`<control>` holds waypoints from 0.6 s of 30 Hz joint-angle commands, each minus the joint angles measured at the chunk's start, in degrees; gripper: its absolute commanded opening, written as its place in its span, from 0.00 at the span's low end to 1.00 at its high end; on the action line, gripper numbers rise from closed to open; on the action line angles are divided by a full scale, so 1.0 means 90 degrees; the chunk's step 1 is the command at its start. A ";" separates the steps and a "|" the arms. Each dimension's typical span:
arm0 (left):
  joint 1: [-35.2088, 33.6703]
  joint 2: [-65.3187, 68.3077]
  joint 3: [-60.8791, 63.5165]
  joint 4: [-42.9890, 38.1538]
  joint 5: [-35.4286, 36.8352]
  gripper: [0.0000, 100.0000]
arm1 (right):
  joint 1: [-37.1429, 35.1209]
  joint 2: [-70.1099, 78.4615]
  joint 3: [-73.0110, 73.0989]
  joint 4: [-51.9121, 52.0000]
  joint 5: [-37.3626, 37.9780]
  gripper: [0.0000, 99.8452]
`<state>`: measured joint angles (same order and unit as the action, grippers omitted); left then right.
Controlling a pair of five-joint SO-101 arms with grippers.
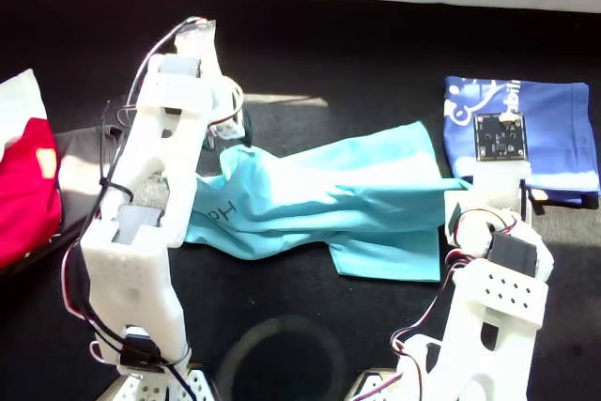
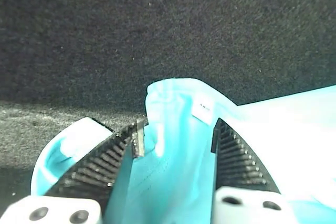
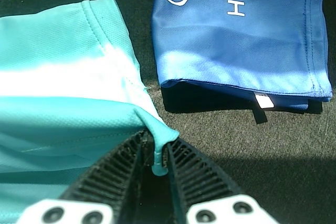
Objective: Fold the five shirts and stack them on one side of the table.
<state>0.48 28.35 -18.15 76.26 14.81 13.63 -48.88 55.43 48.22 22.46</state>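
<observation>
A teal shirt (image 1: 329,199) hangs stretched across the middle of the black table (image 1: 357,53), held only at its right end. My left gripper (image 2: 176,129) is part open around its collar end, with the white label between the ribbed fingers; in the high view that gripper (image 1: 233,143) sits at the shirt's left end. My right gripper (image 3: 157,141) is shut on a small pinch of the teal hem, at the shirt's right end (image 1: 457,190). A folded blue shirt (image 1: 526,138) lies flat at the right side, also close beyond the right gripper (image 3: 241,30).
At the left edge lie a red shirt (image 1: 23,190), a white one (image 1: 19,100) and a dark one (image 1: 80,147), piled loosely. The right arm's wrist (image 1: 498,138) overlaps the blue shirt. Bare black cloth stretches along the back.
</observation>
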 commanded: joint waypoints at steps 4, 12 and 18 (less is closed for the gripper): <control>0.0044 0.0718 -0.0220 -0.0498 0.0313 0.22 | 0.0063 -0.0142 -0.0317 -0.0063 0.0039 0.01; 0.0103 0.1245 -0.0376 -0.0469 0.0352 0.21 | 0.0063 -0.0151 -0.0317 -0.0063 0.0049 0.01; 0.0210 0.1343 -0.0513 -0.0527 0.0332 0.20 | 0.0063 -0.0142 -0.0317 -0.0063 0.0029 0.01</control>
<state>0.75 40.31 -21.05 72.40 17.71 13.63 -48.88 55.43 48.22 22.46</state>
